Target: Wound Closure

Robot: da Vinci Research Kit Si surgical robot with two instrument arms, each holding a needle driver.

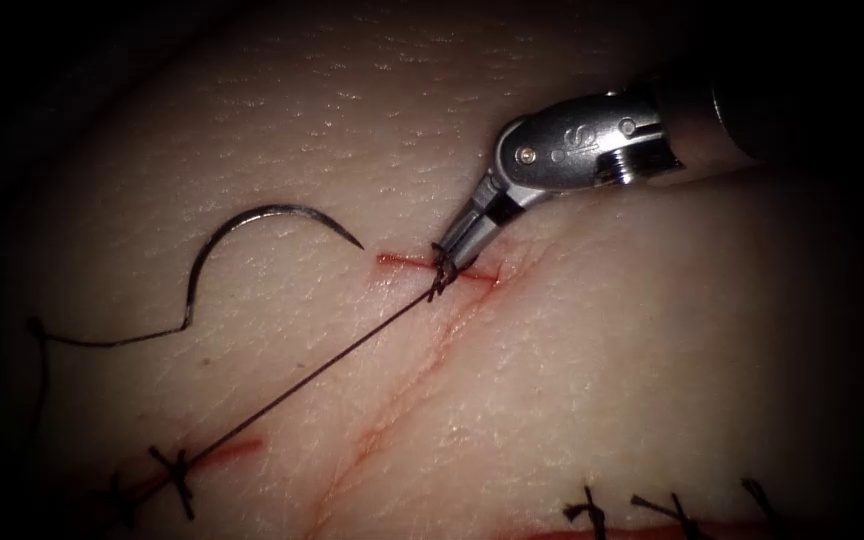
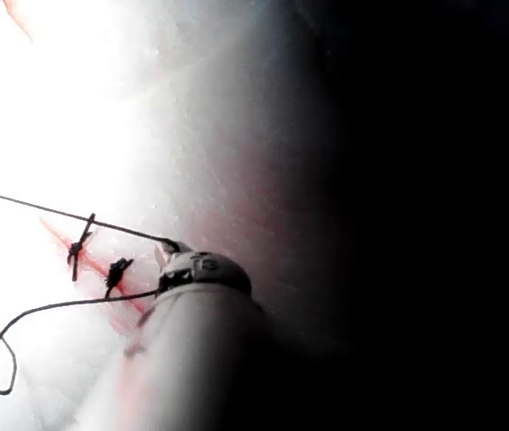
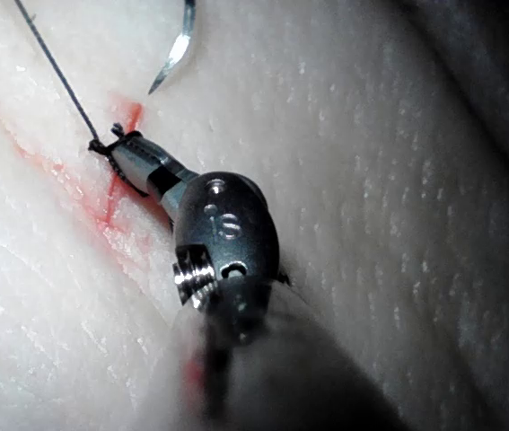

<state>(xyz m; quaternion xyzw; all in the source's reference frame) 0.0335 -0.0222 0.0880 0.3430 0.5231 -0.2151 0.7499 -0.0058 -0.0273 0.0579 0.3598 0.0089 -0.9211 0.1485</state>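
Observation:
The curved needle lies free on the tissue, left of the cut, held by neither tool and not in the tissue; its tip points toward the right tool. My right tool has its jaws shut on the thread at a dark knot over the cut's middle. From that knot a taut thread runs down to the left. My left tool is shut on that thread's far end. The needle's own thread trails off left.
A tied stitch sits at the lower left under the taut thread, also seen as a knot. More knots with cut ends line the lower right edge. Red fluid marks the stitch line. A slack loop of thread lies near the left tool.

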